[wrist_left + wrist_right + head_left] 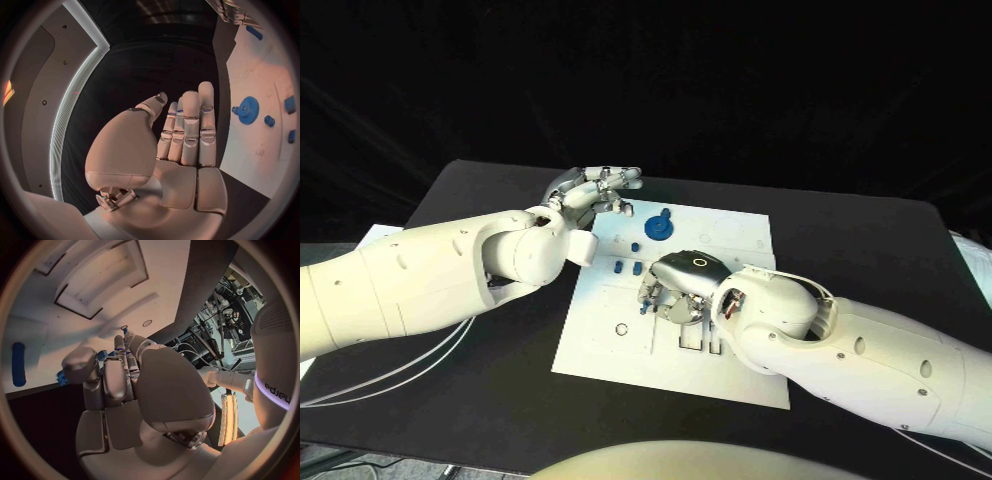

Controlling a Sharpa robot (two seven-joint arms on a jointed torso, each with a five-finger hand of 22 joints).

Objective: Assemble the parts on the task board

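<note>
The white task board (733, 235) lies in the middle of the black table. A blue gear (658, 226) sits near its far edge, with small blue parts (635, 245) just in front of it. My left hand (596, 190) hovers over the board's far left corner; in the left wrist view its fingers (190, 130) are straight and hold nothing, with the gear (249, 109) beside them. My right hand (678, 290) is well above the board's middle. Its thumb and fingers pinch a small blue part (102, 355) well above the board's surface.
Two more small blue parts (617, 267) lie left of the right hand. An oblong blue part (18, 364) lies on the board near rectangular recesses (100, 287). White cables (387, 375) trail off the table's left side.
</note>
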